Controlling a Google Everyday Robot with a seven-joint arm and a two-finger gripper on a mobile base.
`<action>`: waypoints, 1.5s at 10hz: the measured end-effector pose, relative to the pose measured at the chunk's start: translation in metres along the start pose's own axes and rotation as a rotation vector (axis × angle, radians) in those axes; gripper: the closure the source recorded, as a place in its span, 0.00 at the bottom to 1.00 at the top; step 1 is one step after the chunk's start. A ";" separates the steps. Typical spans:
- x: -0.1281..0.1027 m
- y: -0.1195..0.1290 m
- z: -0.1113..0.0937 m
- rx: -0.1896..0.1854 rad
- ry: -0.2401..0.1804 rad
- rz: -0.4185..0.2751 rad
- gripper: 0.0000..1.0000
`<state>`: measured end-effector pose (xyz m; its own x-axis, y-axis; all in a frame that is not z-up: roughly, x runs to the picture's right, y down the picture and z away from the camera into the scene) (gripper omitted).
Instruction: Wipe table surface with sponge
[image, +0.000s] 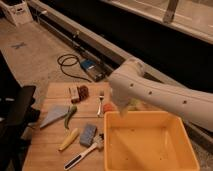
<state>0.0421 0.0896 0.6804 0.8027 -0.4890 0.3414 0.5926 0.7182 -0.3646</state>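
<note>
Low in the frame, the sponge (88, 134) lies untouched on the table surface (47, 150), left of the yellow bin (150, 146). No wiping has started. Farther up, the gripper (121, 110) hangs over the bin's far left corner. I cannot tell if it is wide or narrow.

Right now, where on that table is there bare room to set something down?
The table is barest at its near-left corner, between the cloth, the banana and the brush. A small strip lies at the far-left edge, behind the cloth. It is crowded around the sponge and fork, and by the bin's far rim, where the gripper hangs.
</note>
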 end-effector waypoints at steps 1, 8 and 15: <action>-0.021 -0.016 0.011 -0.005 -0.025 -0.056 0.35; -0.081 -0.054 0.043 -0.020 -0.117 -0.221 0.35; -0.109 -0.060 0.101 -0.107 -0.160 -0.329 0.35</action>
<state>-0.0879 0.1493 0.7524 0.5528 -0.5955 0.5830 0.8273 0.4758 -0.2985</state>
